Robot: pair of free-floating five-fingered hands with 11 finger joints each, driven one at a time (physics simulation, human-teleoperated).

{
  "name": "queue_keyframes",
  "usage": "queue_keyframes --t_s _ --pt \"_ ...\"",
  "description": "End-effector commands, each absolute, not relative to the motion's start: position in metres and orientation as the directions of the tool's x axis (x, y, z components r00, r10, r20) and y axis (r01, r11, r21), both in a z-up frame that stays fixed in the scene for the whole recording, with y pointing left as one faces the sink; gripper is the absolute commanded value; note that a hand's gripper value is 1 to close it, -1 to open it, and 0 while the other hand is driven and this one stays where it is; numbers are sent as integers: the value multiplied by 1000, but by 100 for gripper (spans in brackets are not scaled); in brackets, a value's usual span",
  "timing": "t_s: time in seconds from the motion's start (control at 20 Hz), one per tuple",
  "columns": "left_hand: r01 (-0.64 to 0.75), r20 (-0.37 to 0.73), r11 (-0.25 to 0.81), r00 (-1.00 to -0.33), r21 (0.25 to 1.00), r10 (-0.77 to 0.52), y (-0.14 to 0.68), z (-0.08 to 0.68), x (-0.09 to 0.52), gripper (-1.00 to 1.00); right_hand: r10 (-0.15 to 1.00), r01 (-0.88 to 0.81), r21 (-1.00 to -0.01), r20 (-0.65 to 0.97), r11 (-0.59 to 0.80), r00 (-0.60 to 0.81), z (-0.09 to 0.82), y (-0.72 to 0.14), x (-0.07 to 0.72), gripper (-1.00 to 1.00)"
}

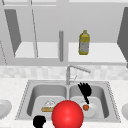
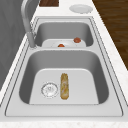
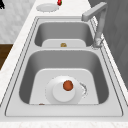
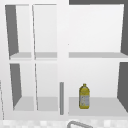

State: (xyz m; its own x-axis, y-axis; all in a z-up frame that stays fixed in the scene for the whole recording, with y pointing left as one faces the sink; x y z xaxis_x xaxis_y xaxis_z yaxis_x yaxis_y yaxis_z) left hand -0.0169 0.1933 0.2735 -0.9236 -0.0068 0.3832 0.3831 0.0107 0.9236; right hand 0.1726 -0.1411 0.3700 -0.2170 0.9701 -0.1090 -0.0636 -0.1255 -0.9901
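The right hand [image 1: 85, 91] hangs over the right basin of the sink [image 1: 25, 100], fingers straight and spread apart, pointing up and back, clamped on nothing. Just below it a small orange-red ball [image 1: 86, 107] rests on a white plate [image 1: 93, 111] that lies on the floor of that basin; whether the hand touches the ball cannot be told. In the right side view the ball [image 3: 68, 85] sits near the middle of the plate [image 3: 60, 95], beside the drain.

The left hand [image 1: 39, 121] floats at the front edge of the sink before the left basin, its fingers curled together on nothing. A large red sphere [image 1: 67, 114] hangs in front of the camera, hiding the front edge between the two basins.

In the left basin a bread roll [image 2: 64, 85] lies lengthwise just beside the drain strainer [image 2: 49, 89]. The faucet [image 1: 72, 72] rises from the back edge at the divider, its spout turned toward the right basin.

White plates rest on the worktop at either end of the sink. In the open cabinet above, a yellow bottle [image 4: 84, 96] stands upright on the lower shelf [image 4: 105, 106].
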Motion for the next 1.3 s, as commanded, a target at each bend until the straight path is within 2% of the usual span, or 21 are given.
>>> queue_keyframes --t_s 0.0,0.85,1.25 --pt "383 383 11 -924 924 -7 193 274 -17 0 960 -23 -989 -136 -146 -245 345 -138 198 -100" --pt "383 383 11 -924 924 -7 193 274 -17 0 964 79 -989 -140 -125 -225 271 -129 327 -100" --pt "383 383 11 -924 924 -7 193 274 -17 0 964 63 -990 -135 -123 -229 249 -124 392 -100"
